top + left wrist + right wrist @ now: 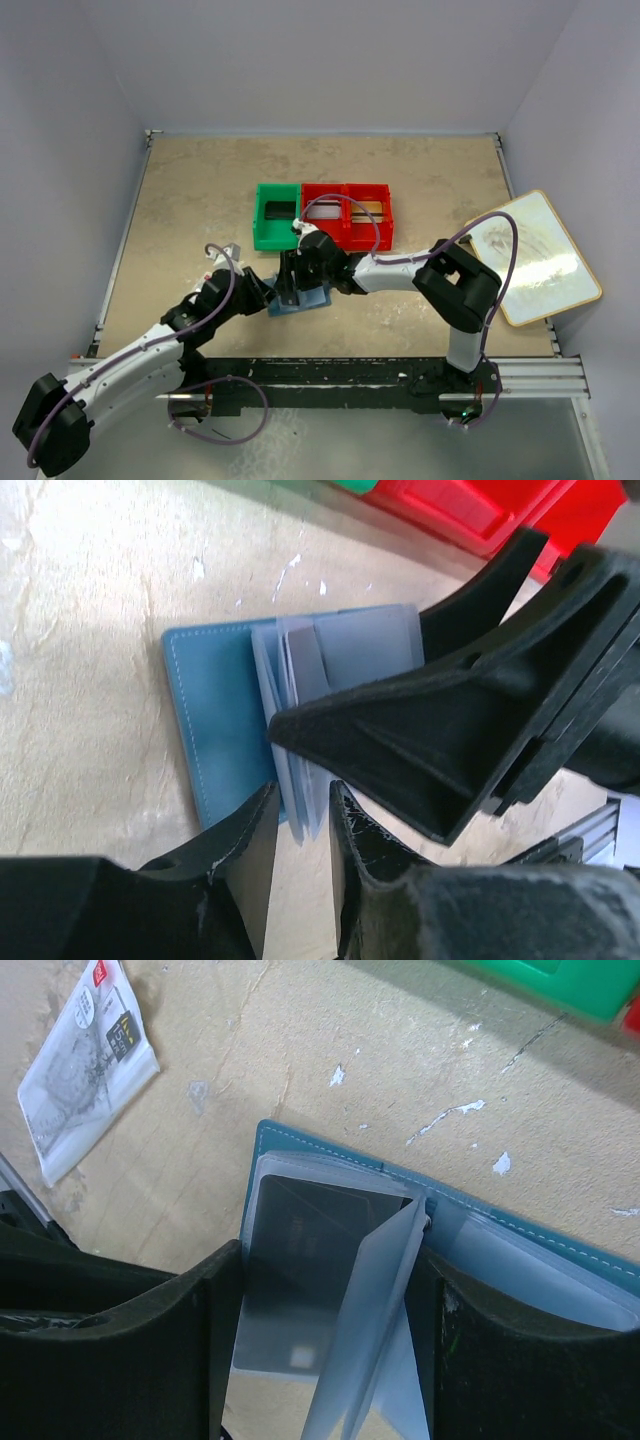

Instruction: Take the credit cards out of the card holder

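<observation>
The card holder [305, 300] lies open near the middle of the tabletop [190, 190], just nearside of the green bin [277, 215] and red bins [350, 213], with free room toward the left and far edges. The right gripper [325, 1270] grips one of its clear sleeves [370, 1320] by the side edges, and that sleeve holds a dark credit card [300, 1250]. The left gripper [300, 815] has narrow jaws at the sleeve edges; I cannot tell whether it pinches them. The surface is mottled beige with white chips, and the walls [330, 60] are pale.
</observation>
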### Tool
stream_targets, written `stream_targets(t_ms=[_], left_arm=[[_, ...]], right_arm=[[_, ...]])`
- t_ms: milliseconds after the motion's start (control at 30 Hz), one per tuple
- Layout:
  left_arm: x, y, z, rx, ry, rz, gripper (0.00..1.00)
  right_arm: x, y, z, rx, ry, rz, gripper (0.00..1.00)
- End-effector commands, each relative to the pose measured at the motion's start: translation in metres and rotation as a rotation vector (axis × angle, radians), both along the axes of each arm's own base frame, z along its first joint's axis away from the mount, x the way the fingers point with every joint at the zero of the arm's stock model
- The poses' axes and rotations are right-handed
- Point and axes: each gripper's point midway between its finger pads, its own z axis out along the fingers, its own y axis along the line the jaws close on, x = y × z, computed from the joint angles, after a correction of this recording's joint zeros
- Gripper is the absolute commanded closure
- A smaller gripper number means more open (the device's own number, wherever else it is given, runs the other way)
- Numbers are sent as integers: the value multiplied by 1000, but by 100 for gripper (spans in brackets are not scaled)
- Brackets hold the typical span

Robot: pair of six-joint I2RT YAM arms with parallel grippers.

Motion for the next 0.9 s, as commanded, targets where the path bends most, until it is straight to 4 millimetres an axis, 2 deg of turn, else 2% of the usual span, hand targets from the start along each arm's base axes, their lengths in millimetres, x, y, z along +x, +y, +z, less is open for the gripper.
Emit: stream_targets(t_ms=[0, 300, 567, 867], left_arm=[[-6, -3, 1, -55, 0, -6, 77], [-17, 1, -18, -10, 73, -22, 85], [-8, -13, -8, -78, 26, -42, 80], [-7, -14, -15, -76, 40, -38, 78]], right_arm=[[-22, -20, -34, -95, 102, 17, 36], [-21, -17, -30, -78, 103, 19, 36], [-22, -17, -28, -72, 104, 23, 36], [-22, -16, -27, -70, 101, 27, 36]])
